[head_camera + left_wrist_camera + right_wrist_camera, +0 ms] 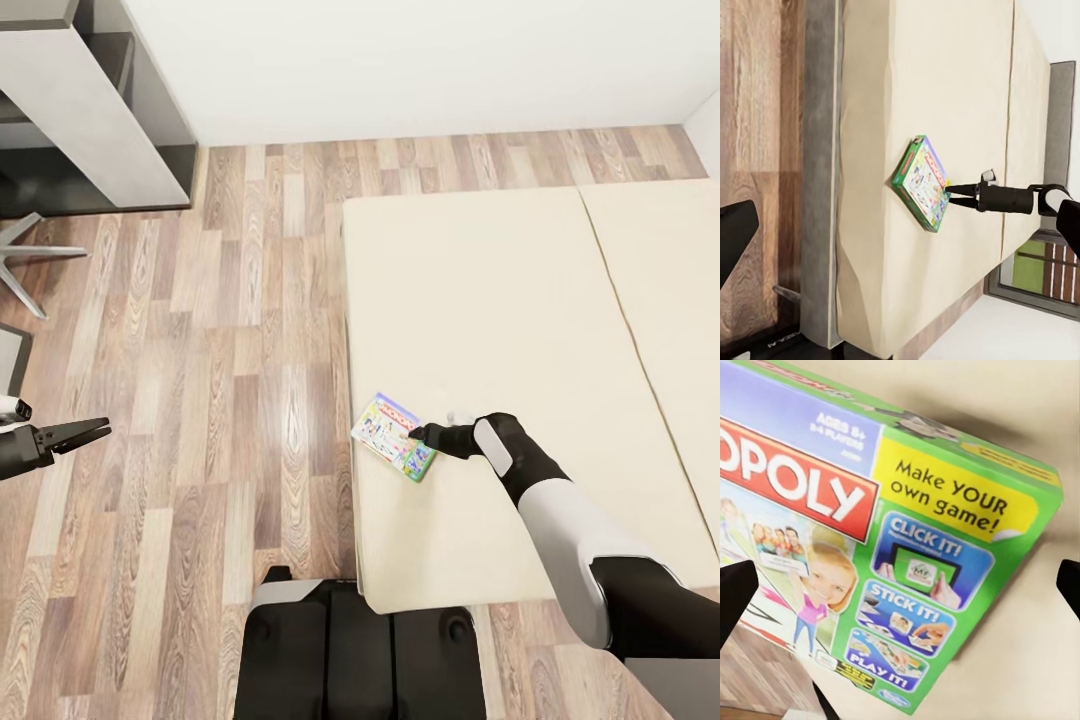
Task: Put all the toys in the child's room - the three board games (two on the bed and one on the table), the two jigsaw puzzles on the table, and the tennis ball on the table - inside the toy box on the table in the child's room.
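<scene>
Head view — flat green-edged Monopoly board game box (393, 436) lying near the left front corner of the beige mattress of the bed (520, 330), one corner close to the mattress edge above the wood-plank floor (200, 380). Right gripper (420, 434) at the box's right edge, fingertips at or just over it; contact not resolvable here. Left gripper (88, 433) out over the floor, well apart from the bed, fingers spread wide with nothing between them. Corner of the light-grey desk (90, 110) at upper left; toy box and remaining toys not seen. Step in hand, as judged: pick-up of a bed-side board game, not yet secured.

Left wrist view — same box (921, 182) seen tilted on the mattress (945, 90), right gripper (954, 195) with thin fingers pointing at the box's edge, gap narrow to moderate. Whether the box is lifted or merely resting — unclear.

Right wrist view — box lid (877, 540) close up, dark fingertips (735, 600) at both frame sides, spread wide, not closed on it. Next move, as judged: straddling one edge squarely before closing, since a flat box offers little height to pinch.
</scene>
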You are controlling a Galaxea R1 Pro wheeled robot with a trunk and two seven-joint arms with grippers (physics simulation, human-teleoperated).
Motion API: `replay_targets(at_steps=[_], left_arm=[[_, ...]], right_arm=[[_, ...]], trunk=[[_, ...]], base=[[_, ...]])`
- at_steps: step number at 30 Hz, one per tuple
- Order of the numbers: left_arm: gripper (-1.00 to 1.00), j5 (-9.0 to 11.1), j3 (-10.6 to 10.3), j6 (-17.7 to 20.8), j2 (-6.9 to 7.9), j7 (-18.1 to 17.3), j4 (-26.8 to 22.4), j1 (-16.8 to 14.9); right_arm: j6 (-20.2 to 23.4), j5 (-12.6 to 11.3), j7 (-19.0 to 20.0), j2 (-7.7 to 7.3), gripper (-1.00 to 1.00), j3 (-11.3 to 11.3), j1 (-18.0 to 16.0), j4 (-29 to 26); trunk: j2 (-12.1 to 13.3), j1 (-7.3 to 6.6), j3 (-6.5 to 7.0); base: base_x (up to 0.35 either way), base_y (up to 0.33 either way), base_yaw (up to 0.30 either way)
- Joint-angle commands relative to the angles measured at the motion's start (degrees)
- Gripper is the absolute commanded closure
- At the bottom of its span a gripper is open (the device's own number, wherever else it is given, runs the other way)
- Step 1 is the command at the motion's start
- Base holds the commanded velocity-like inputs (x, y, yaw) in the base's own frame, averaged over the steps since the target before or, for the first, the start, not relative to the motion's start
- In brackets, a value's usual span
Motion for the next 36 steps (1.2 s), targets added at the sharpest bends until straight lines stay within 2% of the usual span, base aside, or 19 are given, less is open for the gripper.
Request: replay_targets(at_steps=[1,20,36], left_arm=[[-1.0,-0.1,0.0,0.6,0.01,-0.3,0.0,0.0],[-1.0,-0.1,0.0,0.6,0.01,-0.2,0.0,0.0],[-1.0,-0.1,0.2,0.6,0.01,-0.3,0.0,0.0]], right_arm=[[0.2,0.2,0.2,-0.01,-1.0,0.0,0.0,0.0],[0.2,0.3,0.3,0.0,-1.0,0.0,0.0,-0.1],[0.2,0.3,0.2,0.05,-1.0,0.1,0.0,-0.1]], trunk=[[-0.1,0.03,-0.11],[-0.1,0.03,-0.31],[-0.1,0.03,-0.31]], base=[[0.0,0.0,0.0],[0.0,0.001,0.0],[0.0,0.064,0.0]])
